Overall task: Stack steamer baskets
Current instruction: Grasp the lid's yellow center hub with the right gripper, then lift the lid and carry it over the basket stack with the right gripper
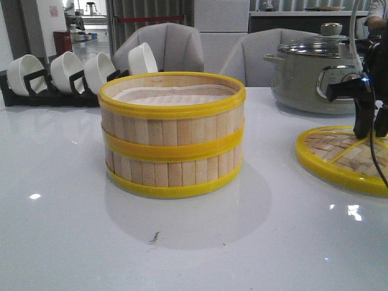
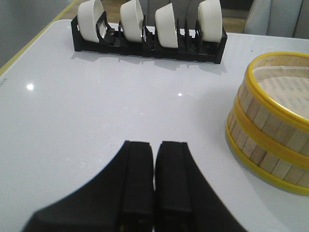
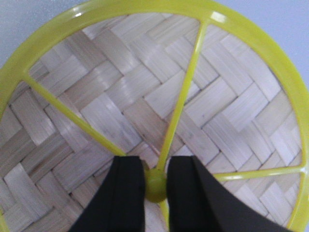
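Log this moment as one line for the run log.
steamer baskets: stacked, centre table | left gripper: shut, empty, above table | right gripper: fingers around hub of lid | next: likely lift lid

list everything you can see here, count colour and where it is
steamer baskets: two, light bamboo slats with yellow rims, stacked one on the other at the table's middle
lid: one, woven bamboo with yellow rim and ribs, flat on the table at right
pot: one, grey with glass lid, behind the woven lid
bowls: four, white, on edge in a black rack, far left
table: one, glossy white
chairs: two, grey, beyond the table
left gripper: black, shut, empty, above bare table
right gripper: black, around the lid's centre knob
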